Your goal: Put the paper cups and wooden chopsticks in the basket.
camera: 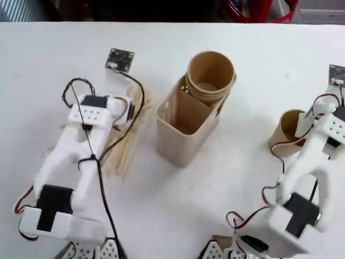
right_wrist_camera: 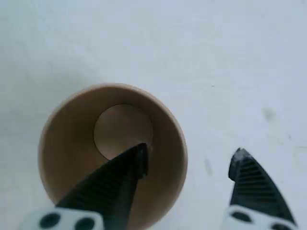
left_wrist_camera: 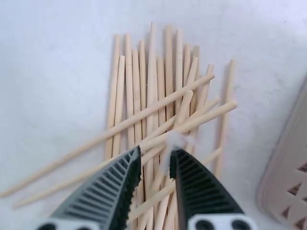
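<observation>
partly, chopsticks (camera: 123, 156) hidden under left arm (camera: 81, 156), cup (camera: 288, 129) behind right arm (camera: 312, 162)

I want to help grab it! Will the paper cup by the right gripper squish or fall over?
Probably squishy: the paper cup looks thin and empty, so a hard pinch may dent it. It stands upright and seems light, so a nudge from the right gripper could tip it.

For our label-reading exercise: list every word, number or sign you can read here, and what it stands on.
No readable text.
The paper cups, basket and chopsticks carry no print.
Any marks on the small circuit board are too small to read.
</observation>
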### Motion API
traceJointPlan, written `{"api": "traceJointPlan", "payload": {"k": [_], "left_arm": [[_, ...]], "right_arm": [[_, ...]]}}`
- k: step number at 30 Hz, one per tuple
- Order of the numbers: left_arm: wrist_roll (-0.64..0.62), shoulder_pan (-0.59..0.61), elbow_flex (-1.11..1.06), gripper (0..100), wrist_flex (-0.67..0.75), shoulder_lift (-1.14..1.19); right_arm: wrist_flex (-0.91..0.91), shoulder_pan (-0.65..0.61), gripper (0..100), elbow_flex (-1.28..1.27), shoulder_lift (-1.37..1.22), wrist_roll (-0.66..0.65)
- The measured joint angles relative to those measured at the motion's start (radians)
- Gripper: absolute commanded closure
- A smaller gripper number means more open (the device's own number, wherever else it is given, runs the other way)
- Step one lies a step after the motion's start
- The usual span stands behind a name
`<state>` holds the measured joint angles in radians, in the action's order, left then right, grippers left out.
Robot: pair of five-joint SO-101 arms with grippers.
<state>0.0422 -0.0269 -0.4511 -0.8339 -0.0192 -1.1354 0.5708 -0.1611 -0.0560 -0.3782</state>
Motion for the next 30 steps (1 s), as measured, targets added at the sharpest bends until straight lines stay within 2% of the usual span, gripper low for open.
{"api": "traceJointPlan", "payload": {"k": [3, 8, 10, 16, 23, 26, 30], "left_arm": [[0.0, 0.0, 0.0, 88, 0.0, 0.0], [0.0, 0.0, 0.0, 88, 0.0, 0.0], [0.0, 0.0, 0.0, 88, 0.0, 0.0], [0.0, 0.0, 0.0, 88, 0.0, 0.0], [0.0, 0.0, 0.0, 88, 0.0, 0.0], [0.0, 0.0, 0.0, 88, 0.0, 0.0], [0.0, 0.0, 0.0, 88, 0.0, 0.0]], "right_arm": [[0.0, 0.0, 75.9, 0.037, -0.106, 0.0], [0.0, -0.002, 99.3, 0.1, -0.195, 0.0], [0.0, -0.002, 96.4, 0.13, -0.196, 0.0], [-0.084, 0.011, 98.2, 0.229, -0.163, 0.003], [-0.259, -0.011, 98.2, 0.381, 0.132, 0.107], [-0.327, -0.089, 98.2, 0.46, 0.29, 0.164], [-0.351, -0.295, 98.1, 0.54, 0.473, 0.261]]}}
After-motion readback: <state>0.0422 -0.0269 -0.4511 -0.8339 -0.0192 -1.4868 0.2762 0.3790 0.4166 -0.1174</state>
